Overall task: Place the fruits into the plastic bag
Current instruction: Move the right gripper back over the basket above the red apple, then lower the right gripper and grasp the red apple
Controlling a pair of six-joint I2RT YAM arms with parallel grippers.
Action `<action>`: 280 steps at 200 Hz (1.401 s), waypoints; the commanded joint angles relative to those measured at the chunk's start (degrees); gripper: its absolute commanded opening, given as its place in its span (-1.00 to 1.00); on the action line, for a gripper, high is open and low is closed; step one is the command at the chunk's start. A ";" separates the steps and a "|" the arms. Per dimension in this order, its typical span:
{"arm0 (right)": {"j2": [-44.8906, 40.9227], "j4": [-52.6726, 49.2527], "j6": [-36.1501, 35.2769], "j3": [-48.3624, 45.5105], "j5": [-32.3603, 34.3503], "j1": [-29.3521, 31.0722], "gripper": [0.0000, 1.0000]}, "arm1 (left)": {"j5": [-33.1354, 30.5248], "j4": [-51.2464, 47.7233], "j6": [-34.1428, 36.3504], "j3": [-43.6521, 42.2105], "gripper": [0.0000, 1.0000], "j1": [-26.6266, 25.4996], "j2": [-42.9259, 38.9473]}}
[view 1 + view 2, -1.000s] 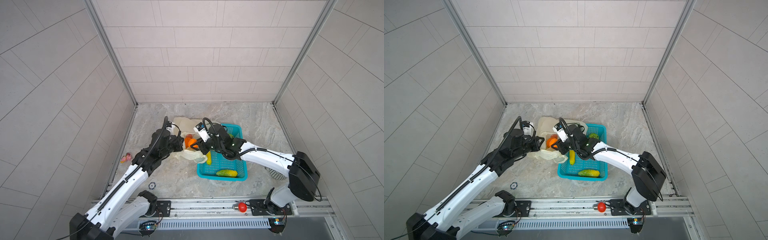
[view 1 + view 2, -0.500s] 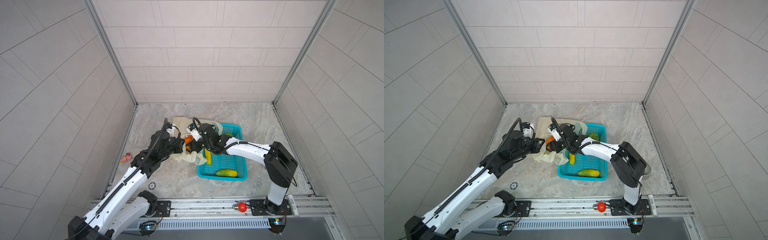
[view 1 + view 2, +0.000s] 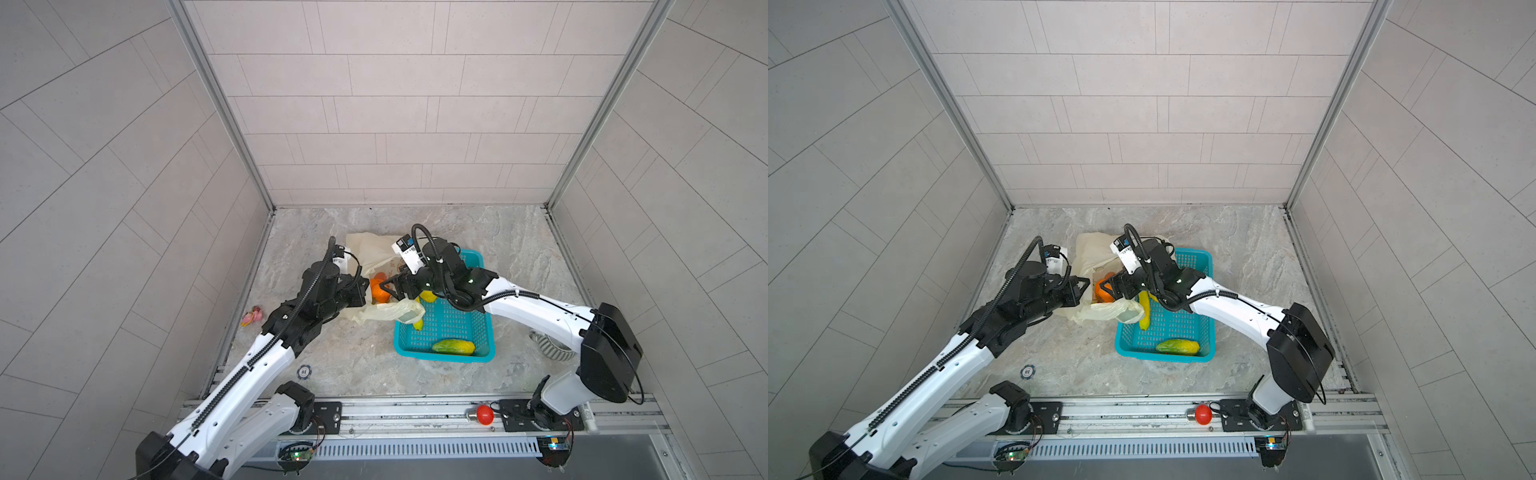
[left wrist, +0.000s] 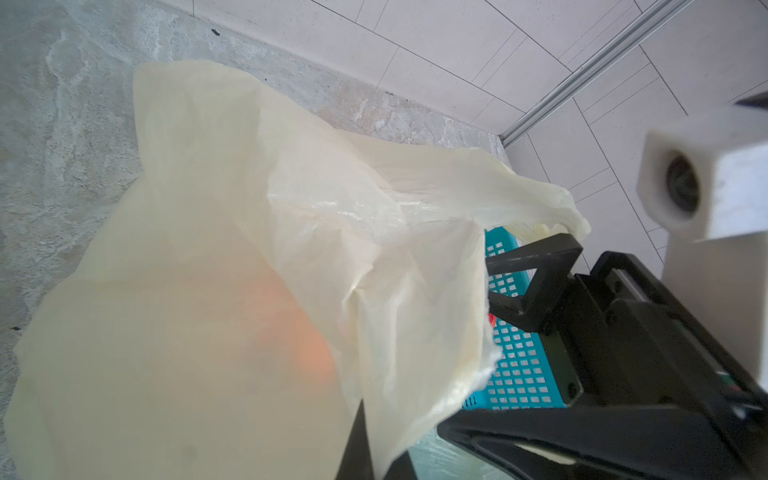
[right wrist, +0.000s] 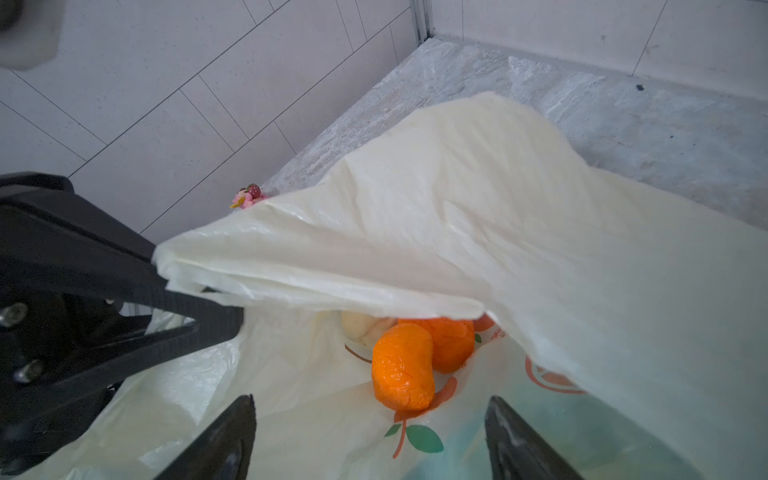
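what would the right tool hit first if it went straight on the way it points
Probably the nearer orange fruit inside the plastic bag, ahead of the open right tool; depth is unclear.

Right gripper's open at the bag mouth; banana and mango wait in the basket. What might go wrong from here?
The left gripper pinches only a thin fold of the plastic bag; a slip could drop the mouth shut over the orange fruits. A bag handle drapes over the teal basket's corner by the banana, so the right gripper might snag it reaching for the banana or mango.
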 commanded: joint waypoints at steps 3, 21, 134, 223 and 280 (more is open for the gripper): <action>-2.48 -1.28 -1.79 0.10 0.28 -0.27 0.64 | -1.35 0.51 0.30 -0.18 -1.00 -0.21 -0.32; -5.99 -2.51 -2.38 -0.93 3.54 -2.15 0.64 | -2.36 -0.14 0.32 -0.47 -1.00 -0.20 -0.72; -24.06 -14.45 2.30 -16.68 23.81 -16.96 0.63 | -3.97 1.16 -0.18 -0.94 -1.00 -0.20 1.27; -6.95 -24.31 1.09 -10.45 25.05 -15.15 0.56 | -3.86 0.84 0.50 0.76 -1.00 -0.20 2.08; 2.16 -29.28 0.33 -5.45 28.33 -13.08 0.55 | -4.15 0.64 0.62 0.74 -1.00 -0.20 2.06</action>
